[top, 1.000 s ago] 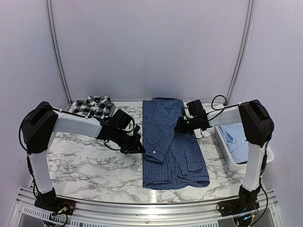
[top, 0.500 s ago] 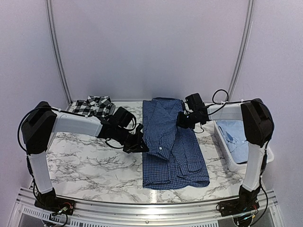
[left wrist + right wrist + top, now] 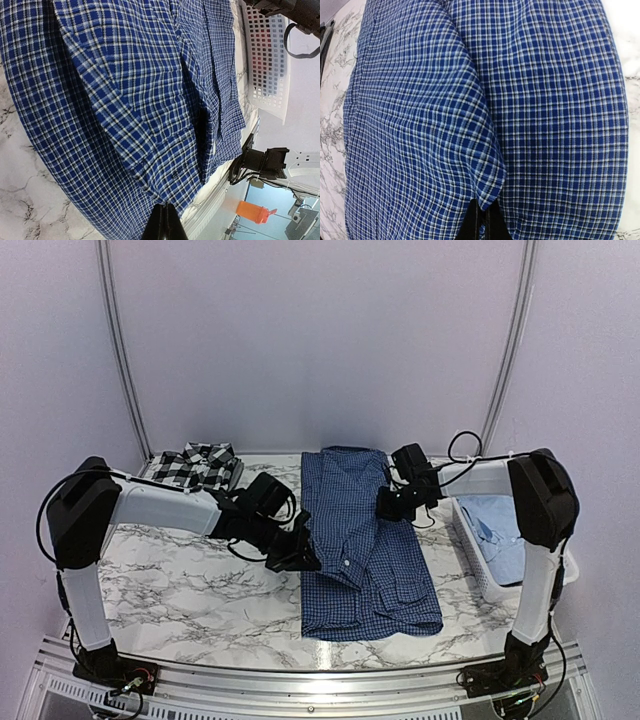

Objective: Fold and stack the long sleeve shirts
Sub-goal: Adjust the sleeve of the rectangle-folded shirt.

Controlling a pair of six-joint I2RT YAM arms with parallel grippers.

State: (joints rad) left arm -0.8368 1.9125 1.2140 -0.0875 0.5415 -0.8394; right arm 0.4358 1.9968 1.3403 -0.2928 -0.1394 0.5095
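Observation:
The dark blue checked shirt [image 3: 365, 550] lies lengthwise in the middle of the marble table. My left gripper [image 3: 305, 558] is shut on the cuff end of its folded-over sleeve and holds a fold of cloth [image 3: 145, 125] lifted over the shirt. My right gripper [image 3: 385, 502] is shut on a corner of the same fold [image 3: 487, 185] near the collar end. The black-and-white plaid shirt [image 3: 198, 464] lies folded at the back left. The pale blue shirt [image 3: 500, 530] lies in the white basket [image 3: 470, 555] at the right.
The basket also shows in the left wrist view [image 3: 267, 55] beyond the shirt's far edge. Bare marble table [image 3: 180, 590] lies left of the blue shirt. A metal rail [image 3: 300, 680] runs along the near edge.
My left gripper has moved right and nearer, drawing the sleeve's cuff end along. My right gripper has shifted slightly right, still holding the fold.

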